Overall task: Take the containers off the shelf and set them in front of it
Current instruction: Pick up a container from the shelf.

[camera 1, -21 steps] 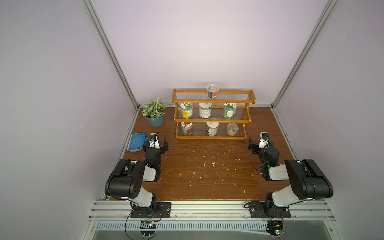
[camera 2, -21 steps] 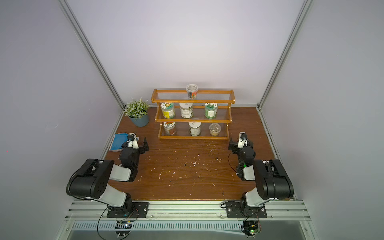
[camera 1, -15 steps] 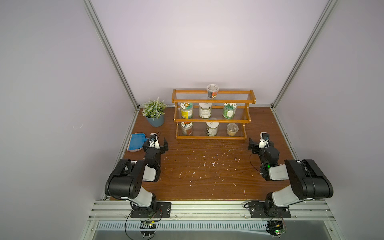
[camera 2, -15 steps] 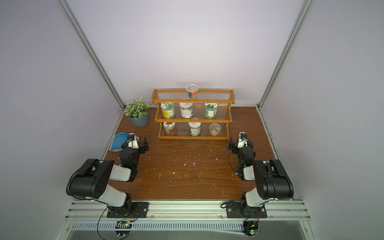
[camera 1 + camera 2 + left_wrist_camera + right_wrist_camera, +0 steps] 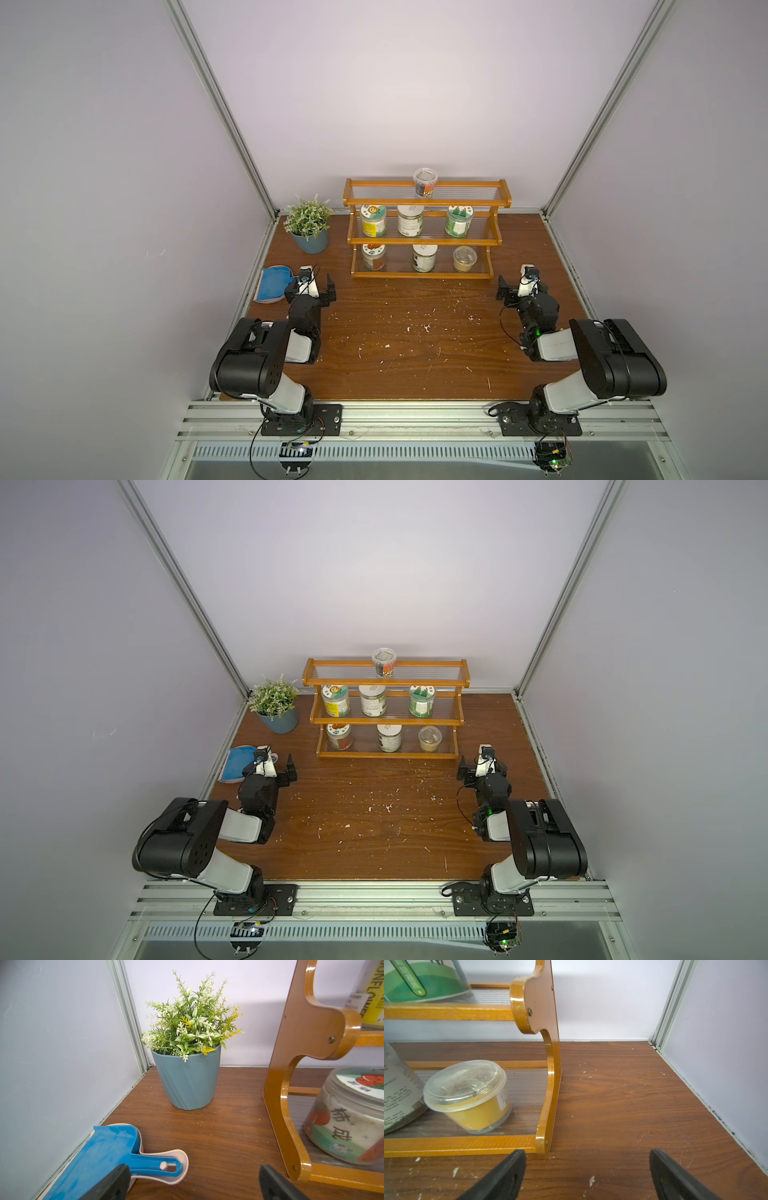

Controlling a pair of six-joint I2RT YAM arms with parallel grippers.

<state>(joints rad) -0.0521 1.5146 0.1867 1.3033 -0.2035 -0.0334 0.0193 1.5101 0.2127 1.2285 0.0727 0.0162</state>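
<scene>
1. Brown wood-grain tabletop (image 5: pixel 415 353): it carries everything, and the strip in front of the rack is bare of jars.
2. Three-tier stepped shelf (image 5: pixel 427 240), with an orange-brown wooden frame and clear ribbed tiers: it stands centred against the back wall.
3. Left gripper (image 5: pixel 310 286), black, on a black-and-white arm: it sits low near the shelf's left end, its jaws spread wide with nothing between them.
4. Right gripper (image 5: pixel 523 286), the same build: it sits low near the shelf's right end, its jaws also wide apart and empty.
5. Blue-grey ribbed plastic pot with a green artificial plant (image 5: pixel 311 241): it stands just left of the shelf.
6. Blue plastic scoop on a cream tray (image 5: pixel 272 284): it lies at the left wall, beside the left gripper.
7. Seven small clear containers, all on the shelf:
   - Top tier: a clear-lidded tub (image 5: pixel 425 188).
   - Middle tier: a yellow-labelled jar (image 5: pixel 372 220), a white-labelled jar (image 5: pixel 410 219) and a green-labelled jar (image 5: pixel 459 220).
   - Bottom tier: an orange-pictured jar (image 5: pixel 373 255), a white-lidded jar (image 5: pixel 424 257) and a low tub of yellow filling (image 5: pixel 464 258).
8. White crumbs (image 5: pixel 426 328): they are scattered mid-table.
</scene>
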